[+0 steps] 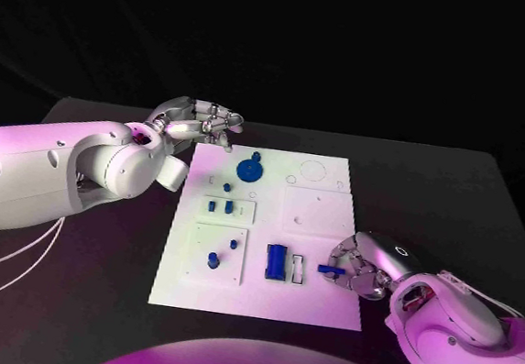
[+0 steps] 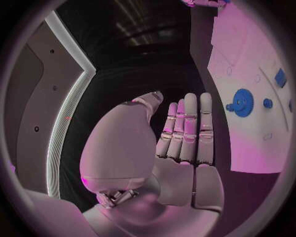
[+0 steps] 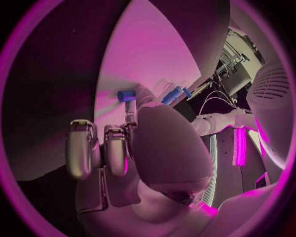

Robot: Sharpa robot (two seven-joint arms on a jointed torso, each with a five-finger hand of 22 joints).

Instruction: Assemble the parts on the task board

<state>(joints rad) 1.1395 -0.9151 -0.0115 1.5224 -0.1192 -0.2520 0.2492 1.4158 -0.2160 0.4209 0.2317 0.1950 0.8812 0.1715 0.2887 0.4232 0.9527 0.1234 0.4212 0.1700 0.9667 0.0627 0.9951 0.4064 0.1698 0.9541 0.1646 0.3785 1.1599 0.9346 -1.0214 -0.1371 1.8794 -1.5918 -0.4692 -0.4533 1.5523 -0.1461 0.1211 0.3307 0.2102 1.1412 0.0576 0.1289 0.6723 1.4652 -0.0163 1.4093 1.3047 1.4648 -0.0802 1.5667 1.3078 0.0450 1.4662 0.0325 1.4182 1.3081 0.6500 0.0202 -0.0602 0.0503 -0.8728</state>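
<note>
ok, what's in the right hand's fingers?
The right hand pinches a small blue part at the task board's right edge. Its fingers cover the part's far end, so its full shape is hidden.

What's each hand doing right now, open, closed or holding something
Left hand: open, fingers straight, holding nothing, beside the task board.
Right hand: holding a small blue part at the board's right edge.

task board (image 1: pixel 305 301): 1 | blue parts (image 1: pixel 277 261): about 8 | hands (image 1: pixel 201 124): 2
</note>
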